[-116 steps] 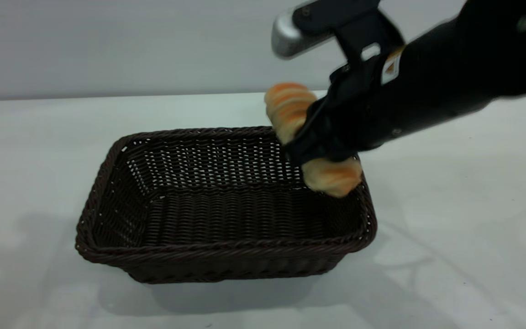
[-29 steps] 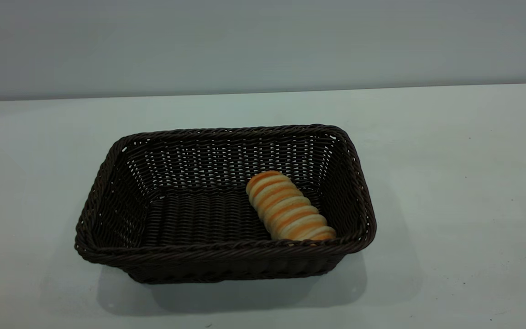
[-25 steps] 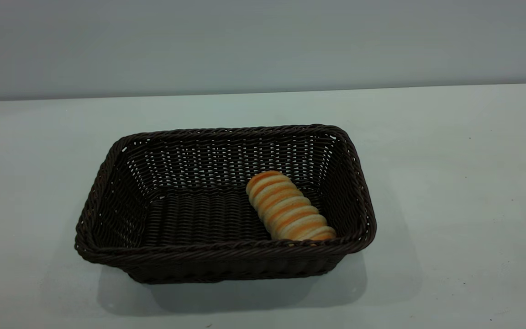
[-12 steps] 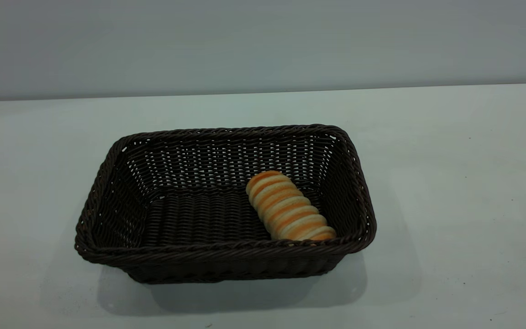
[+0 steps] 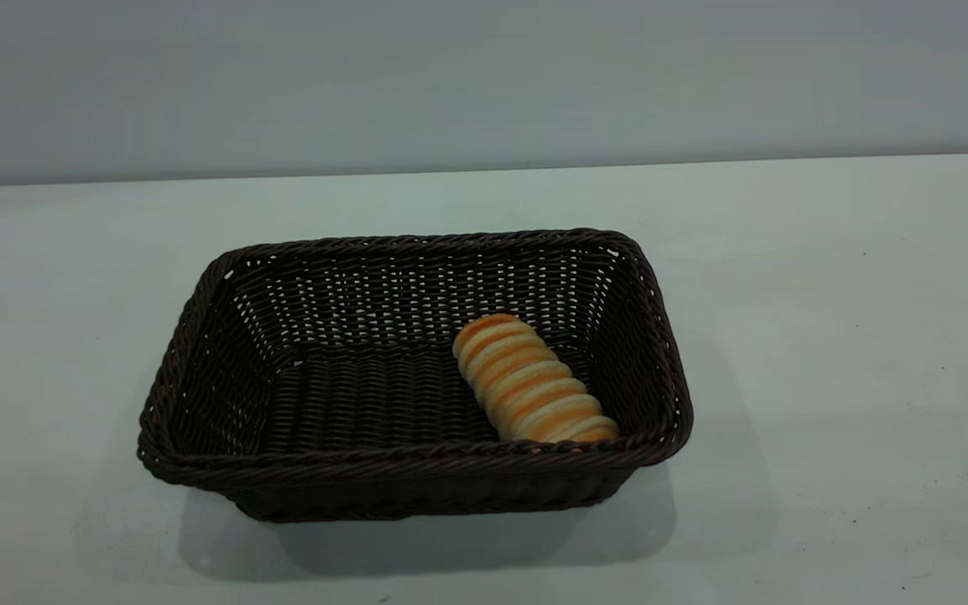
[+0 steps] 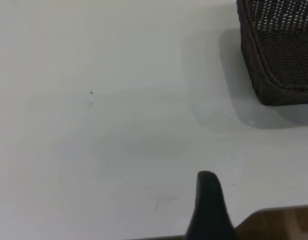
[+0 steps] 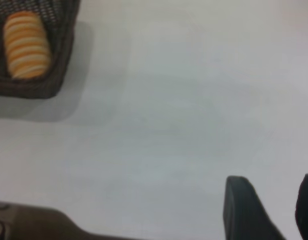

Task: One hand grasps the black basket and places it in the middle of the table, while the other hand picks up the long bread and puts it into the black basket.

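A long bread lies inside a black basket mid-table, apparently delivered; the right gripper waits apart, jaws spread, left gripper's jaws unclear.

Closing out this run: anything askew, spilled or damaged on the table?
Nothing stands out. The long bread lies flat inside the black basket, angled toward its right end, and the basket sits level on the table. Both grippers are clear of it.

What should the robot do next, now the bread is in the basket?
Probably nothing more than keeping both arms parked. The bread already lies inside the basket, which sits mid-table. The right tool is open over bare table, well away; the left tool is also clear of the basket.
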Robot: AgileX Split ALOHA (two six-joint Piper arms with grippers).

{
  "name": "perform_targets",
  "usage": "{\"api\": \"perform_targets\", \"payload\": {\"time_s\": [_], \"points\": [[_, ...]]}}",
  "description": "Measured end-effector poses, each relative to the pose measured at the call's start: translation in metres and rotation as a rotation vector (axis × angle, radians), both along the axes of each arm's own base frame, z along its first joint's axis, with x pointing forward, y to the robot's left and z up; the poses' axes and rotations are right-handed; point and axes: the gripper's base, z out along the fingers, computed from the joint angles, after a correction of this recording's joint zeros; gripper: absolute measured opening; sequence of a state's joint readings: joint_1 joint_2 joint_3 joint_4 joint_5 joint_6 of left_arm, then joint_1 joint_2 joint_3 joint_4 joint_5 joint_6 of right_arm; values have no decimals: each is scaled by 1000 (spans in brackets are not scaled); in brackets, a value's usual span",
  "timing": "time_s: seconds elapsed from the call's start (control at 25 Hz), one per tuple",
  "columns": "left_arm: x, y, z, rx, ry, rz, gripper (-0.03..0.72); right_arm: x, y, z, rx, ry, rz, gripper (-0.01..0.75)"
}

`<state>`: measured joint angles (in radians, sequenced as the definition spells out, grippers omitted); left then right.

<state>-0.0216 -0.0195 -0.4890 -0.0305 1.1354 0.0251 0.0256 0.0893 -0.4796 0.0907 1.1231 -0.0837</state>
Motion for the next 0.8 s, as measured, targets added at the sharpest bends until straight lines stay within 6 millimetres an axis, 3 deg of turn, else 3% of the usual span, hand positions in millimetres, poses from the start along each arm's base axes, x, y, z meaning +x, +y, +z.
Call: {"api": "perform_targets", "payload": {"time_s": [0.8], "points": [[0, 0, 0, 0, 0, 9, 585, 0, 0, 0, 1, 0, -20, 238]]}}
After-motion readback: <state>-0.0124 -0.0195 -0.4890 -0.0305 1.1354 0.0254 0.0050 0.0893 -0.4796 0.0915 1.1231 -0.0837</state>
